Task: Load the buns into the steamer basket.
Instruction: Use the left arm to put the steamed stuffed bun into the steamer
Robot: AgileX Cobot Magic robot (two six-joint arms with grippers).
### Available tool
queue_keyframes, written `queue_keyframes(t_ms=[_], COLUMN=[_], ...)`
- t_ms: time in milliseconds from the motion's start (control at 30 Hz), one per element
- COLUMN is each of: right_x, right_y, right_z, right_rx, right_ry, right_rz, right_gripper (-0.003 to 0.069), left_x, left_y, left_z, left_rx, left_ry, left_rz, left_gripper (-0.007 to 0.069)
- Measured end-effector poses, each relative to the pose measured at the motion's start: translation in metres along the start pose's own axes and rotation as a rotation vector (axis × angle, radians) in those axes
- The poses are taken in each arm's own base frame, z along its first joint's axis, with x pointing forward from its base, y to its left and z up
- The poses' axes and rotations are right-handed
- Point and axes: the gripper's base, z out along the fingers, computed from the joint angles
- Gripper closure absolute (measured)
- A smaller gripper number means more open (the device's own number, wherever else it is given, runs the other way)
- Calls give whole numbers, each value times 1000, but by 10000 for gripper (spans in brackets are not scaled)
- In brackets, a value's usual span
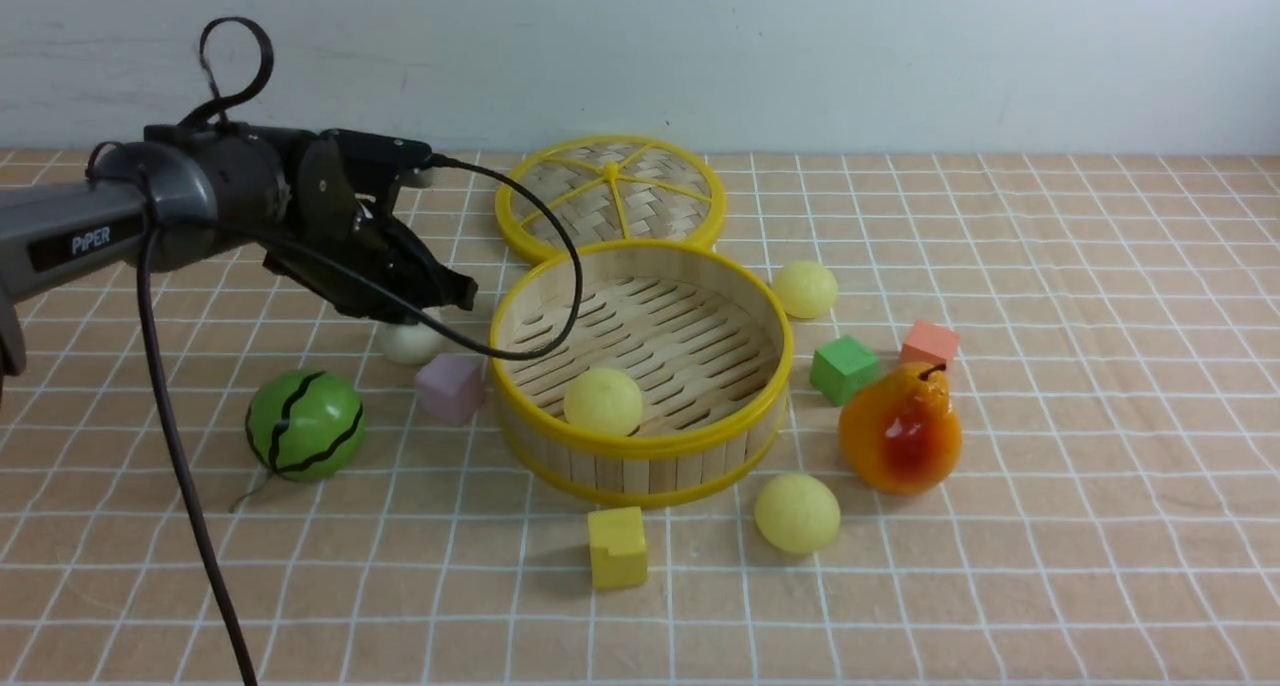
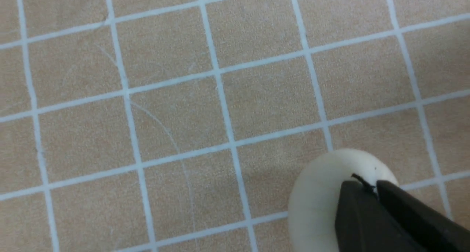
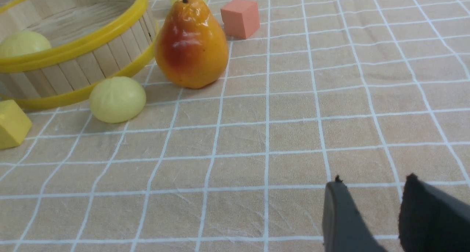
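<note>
Left gripper (image 2: 371,189) closed, tips together, nothing between; bun (image 2: 319,208) below tips. Reopen, straddle bun, lower, squeeze softly. Right gripper (image 3: 371,182) open, empty.

The watermelon ball (image 1: 305,426) is green with black stripes; the pear (image 1: 901,429), orange-red.

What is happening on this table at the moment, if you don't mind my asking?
The robot is loading buns into the steamer basket. One pale yellow bun is inside. The left gripper is shut at the off-white bun, though I can't tell whether it has a grip. Two more yellow buns, one near the pear and one beyond the green cube, are on the table. The right gripper is open.
</note>
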Motion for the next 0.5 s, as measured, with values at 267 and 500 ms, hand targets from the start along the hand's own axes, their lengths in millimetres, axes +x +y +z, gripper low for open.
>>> queue_keyframes(t_ms=[267, 500], right_x=[0, 0], right_y=[0, 0], right_z=[0, 0], right_rx=[0, 0], right_ry=[0, 0], right_rz=[0, 0], right_gripper=[419, 419], left_x=[-41, -29], left_y=[-50, -97], left_z=[-96, -67], left_rx=[72, 148], left_ry=[-205, -163], left_rz=[81, 150], left_gripper=[638, 619])
